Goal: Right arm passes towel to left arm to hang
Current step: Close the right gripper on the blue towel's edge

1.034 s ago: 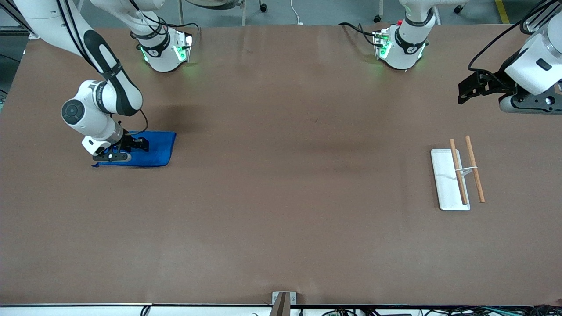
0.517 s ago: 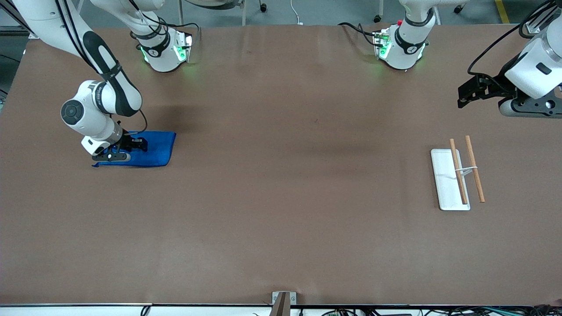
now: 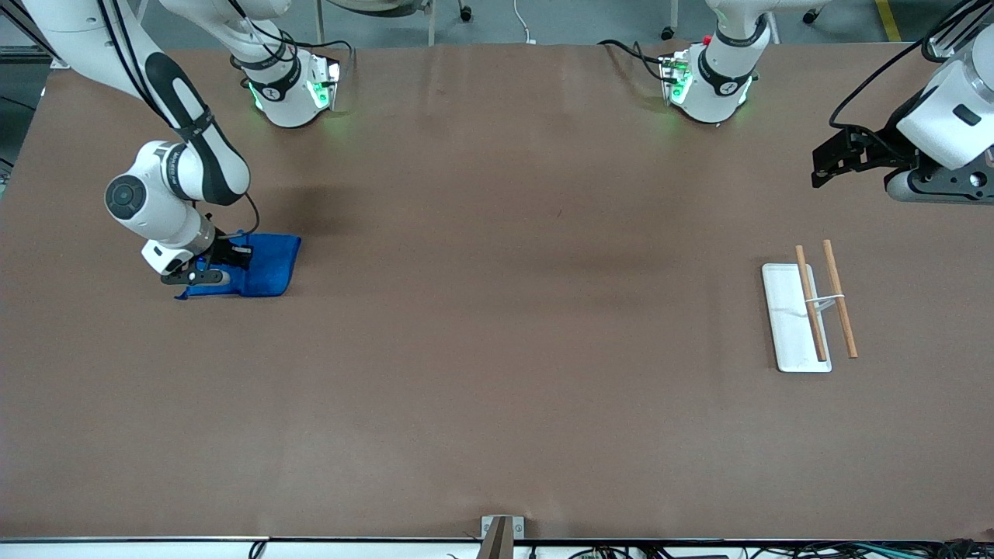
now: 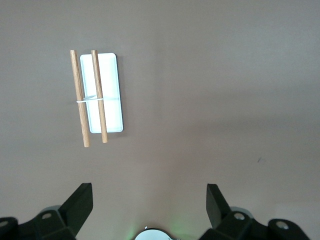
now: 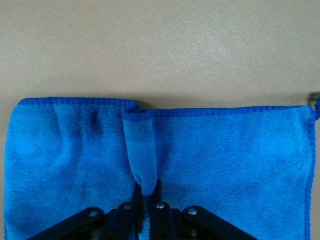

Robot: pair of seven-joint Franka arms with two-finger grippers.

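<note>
The blue towel lies on the table at the right arm's end. My right gripper is down on it and shut on a pinched ridge of the towel, which bunches up between the fingers. The rest of the towel still lies flat. My left gripper is open and empty, up in the air at the left arm's end of the table; its fingers stand wide apart. The white tray with two wooden rods shows in the left wrist view too.
The brown table surface stretches between the towel and the tray. The arm bases stand along the table's edge farthest from the front camera.
My right gripper has closed on the towel and pulled it a little; the towel's edge toward the table's middle has drawn in. The left arm barely shifted.
</note>
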